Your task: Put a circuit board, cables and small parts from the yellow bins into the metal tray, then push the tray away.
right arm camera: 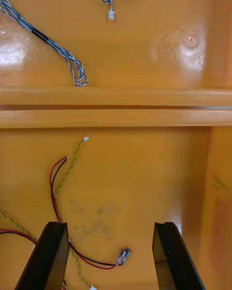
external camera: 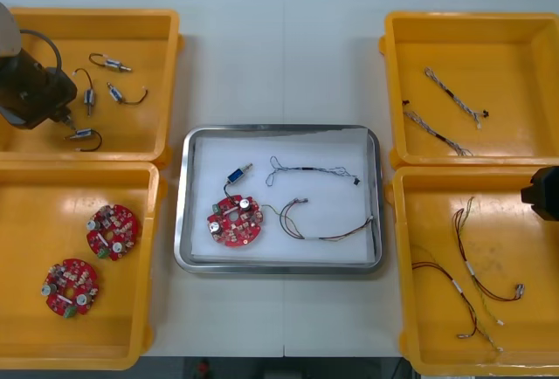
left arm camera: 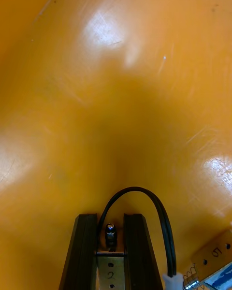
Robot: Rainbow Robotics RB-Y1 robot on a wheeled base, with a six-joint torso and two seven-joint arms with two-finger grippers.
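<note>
In the far left yellow bin (external camera: 52,25), my left gripper (external camera: 68,122) is down at the floor, shut on a small metal part (left arm camera: 111,234) with a looping black wire (left arm camera: 145,198). The fingers (left arm camera: 86,241) stand only the part's width apart. My right gripper (external camera: 541,194) hangs open over the near right bin (external camera: 437,327). Red and yellow cables (right arm camera: 60,188) lie below its fingers (right arm camera: 53,251), untouched. The metal tray (external camera: 279,130) holds a red circuit board (external camera: 234,220), a small blue part (external camera: 238,175), a blue and white cable (external camera: 310,169) and a red and yellow cable (external camera: 327,226).
Two more circuit boards (external camera: 113,231) lie in the near left bin (external camera: 26,222). Other small metal parts (external camera: 112,63) lie in the far left bin. Blue and white cables (external camera: 450,86) lie in the far right bin (external camera: 524,38).
</note>
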